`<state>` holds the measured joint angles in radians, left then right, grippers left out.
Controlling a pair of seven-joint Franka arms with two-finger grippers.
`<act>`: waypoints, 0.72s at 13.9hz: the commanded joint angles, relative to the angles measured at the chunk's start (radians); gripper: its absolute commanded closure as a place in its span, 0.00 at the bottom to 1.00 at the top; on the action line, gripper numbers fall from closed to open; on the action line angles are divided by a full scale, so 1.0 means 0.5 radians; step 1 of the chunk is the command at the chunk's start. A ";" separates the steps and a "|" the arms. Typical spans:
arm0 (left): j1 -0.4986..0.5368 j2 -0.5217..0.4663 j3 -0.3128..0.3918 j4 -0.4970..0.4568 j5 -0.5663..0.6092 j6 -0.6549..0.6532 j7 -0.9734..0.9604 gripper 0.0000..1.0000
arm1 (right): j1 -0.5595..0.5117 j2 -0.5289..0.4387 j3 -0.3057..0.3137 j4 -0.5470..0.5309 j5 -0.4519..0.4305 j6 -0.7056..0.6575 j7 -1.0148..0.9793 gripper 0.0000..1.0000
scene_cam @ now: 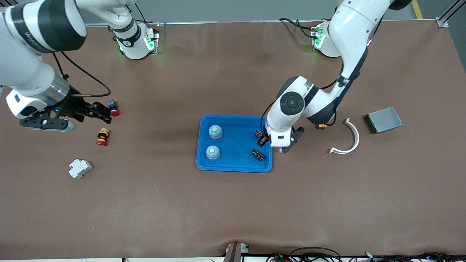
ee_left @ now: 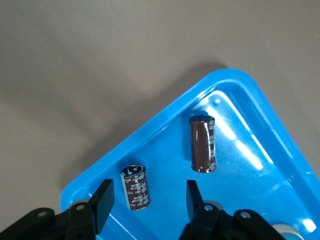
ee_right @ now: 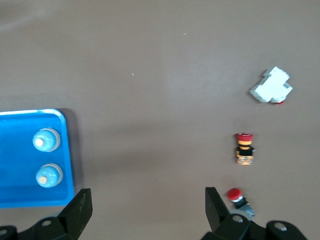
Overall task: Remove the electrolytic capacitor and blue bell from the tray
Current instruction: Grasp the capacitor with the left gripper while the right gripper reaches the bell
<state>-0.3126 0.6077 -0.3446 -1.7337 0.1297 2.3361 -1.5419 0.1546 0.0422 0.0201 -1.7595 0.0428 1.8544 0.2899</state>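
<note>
A blue tray (scene_cam: 233, 168) holds two blue bells with cream tops (scene_cam: 215, 131) (scene_cam: 213, 152) and two dark brown capacitors. My left gripper (scene_cam: 276, 142) (ee_left: 147, 200) hangs low over the tray's edge toward the left arm's end. Its fingers stand apart on either side of one lying capacitor (ee_left: 135, 187) (scene_cam: 259, 134) and do not touch it. The second capacitor (ee_left: 202, 145) (scene_cam: 257, 154) lies beside it, nearer the front camera. My right gripper (scene_cam: 103, 112) (ee_right: 147, 210) is wide open and empty, above the bare table at the right arm's end.
A red-capped button (scene_cam: 113, 109) (ee_right: 238, 197), a red-and-yellow button (scene_cam: 103, 137) (ee_right: 245, 148) and a white breaker (scene_cam: 80, 168) (ee_right: 271, 86) lie near the right gripper. A white curved strip (scene_cam: 347, 140), a grey metal box (scene_cam: 383, 119) and a small brass part (scene_cam: 321, 126) lie toward the left arm's end.
</note>
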 commanded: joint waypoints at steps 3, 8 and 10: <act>-0.080 0.138 0.017 0.074 0.087 0.074 -0.245 0.37 | 0.187 0.056 -0.019 -0.291 0.034 0.420 0.288 0.00; -0.123 0.131 0.017 0.056 0.090 -0.131 -0.380 0.37 | 0.469 0.338 -0.019 -0.417 0.025 0.889 0.745 0.00; -0.127 0.138 0.014 0.056 0.090 -0.162 -0.414 0.37 | 0.568 0.495 -0.019 -0.411 0.007 1.031 0.947 0.00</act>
<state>-0.3648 0.6756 -0.3442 -1.7160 0.1524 2.2838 -1.7145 0.3945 0.2254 0.0212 -1.9793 0.0459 2.3218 0.6783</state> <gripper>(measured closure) 0.366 0.000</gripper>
